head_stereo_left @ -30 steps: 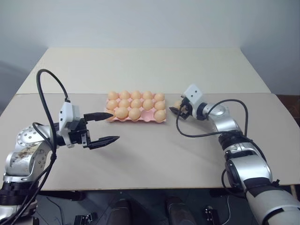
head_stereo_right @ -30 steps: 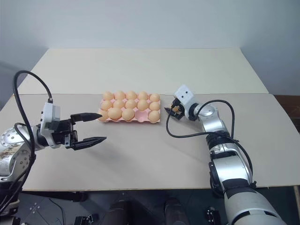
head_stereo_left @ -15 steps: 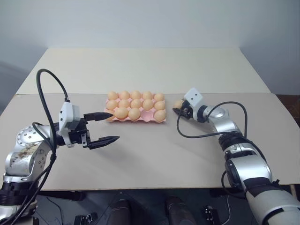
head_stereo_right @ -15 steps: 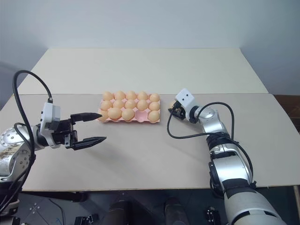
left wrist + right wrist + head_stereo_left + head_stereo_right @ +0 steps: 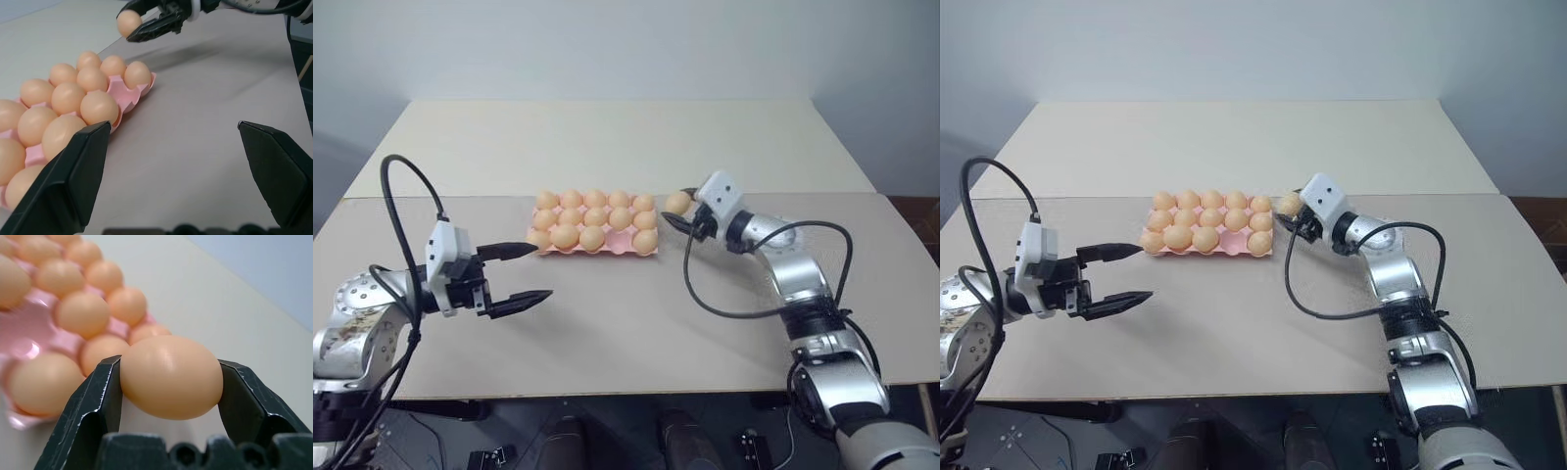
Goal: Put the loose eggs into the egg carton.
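My right gripper [image 5: 678, 209] was clenched on one loose egg [image 5: 677, 203], a finger pressing each side of it. I held that egg off the surface [image 5: 636, 323], just beside the right-hand short end of the egg carton [image 5: 622, 241], near the carton's far corner, and apart from the eggs seated in it. From my right wrist the egg sat squarely between the two black fingers [image 5: 98, 396], with the carton beyond it.

The egg carton lay flat on the surface, its long sides running left to right. Tan eggs filled most of its cups; one cup in the near row, second from the right-hand end, showed bare pink.

My left gripper [image 5: 527, 273] was released, its two fingers spread wide and grasping nothing. It hovered above the surface at the carton's left-hand end, pointing toward the carton, with the upper fingertip close to the near left corner. I could not tell whether that tip touched the carton. From my left wrist the carton's near row lay just past one finger [image 5: 73, 181].
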You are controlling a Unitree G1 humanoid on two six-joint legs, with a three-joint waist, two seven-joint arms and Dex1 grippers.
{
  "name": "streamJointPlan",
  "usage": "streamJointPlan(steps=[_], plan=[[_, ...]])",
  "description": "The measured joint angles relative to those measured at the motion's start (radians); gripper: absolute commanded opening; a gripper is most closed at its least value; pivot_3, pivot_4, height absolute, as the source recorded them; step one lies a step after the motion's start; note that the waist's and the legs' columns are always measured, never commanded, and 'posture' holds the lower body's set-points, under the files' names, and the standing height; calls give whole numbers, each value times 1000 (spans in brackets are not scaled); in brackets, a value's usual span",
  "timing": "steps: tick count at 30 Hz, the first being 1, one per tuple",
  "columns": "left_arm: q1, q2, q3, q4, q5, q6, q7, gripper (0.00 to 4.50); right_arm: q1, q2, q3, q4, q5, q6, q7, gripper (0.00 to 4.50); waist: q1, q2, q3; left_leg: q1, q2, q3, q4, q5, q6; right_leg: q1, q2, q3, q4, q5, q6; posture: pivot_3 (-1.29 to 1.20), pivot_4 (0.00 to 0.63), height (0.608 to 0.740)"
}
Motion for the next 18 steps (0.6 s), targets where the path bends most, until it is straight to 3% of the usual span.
streamJointPlan(steps=[4, 12, 17, 18], plan=[[16, 3, 10, 0, 0, 0, 4, 4500, 37, 68, 60, -134, 18, 80, 13, 2687, 1, 0, 0, 0, 0, 0, 0, 0, 0, 0, 0, 0, 0, 0, 0, 0, 150, 740], [48, 10, 19, -27, -3, 4, 15, 4500, 39, 122, 152, -89, -52, 79, -23, 2687, 3, 0, 0, 0, 0, 0, 0, 0, 0, 0, 0, 0, 0, 0, 0, 0, 150, 740], [66, 10, 25, -35, -3, 4, 23, 4500, 6, 130, 171, -22, -80, 35, -22, 4315, 2, 0, 0, 0, 0, 0, 0, 0, 0, 0, 0, 0, 0, 0, 0, 0, 150, 740], [66, 10, 25, -36, -3, 4, 25, 4500, 2, 133, 171, -14, -84, 27, -25, 4415, 2, 0, 0, 0, 0, 0, 0, 0, 0, 0, 0, 0, 0, 0, 0, 0, 150, 740]])
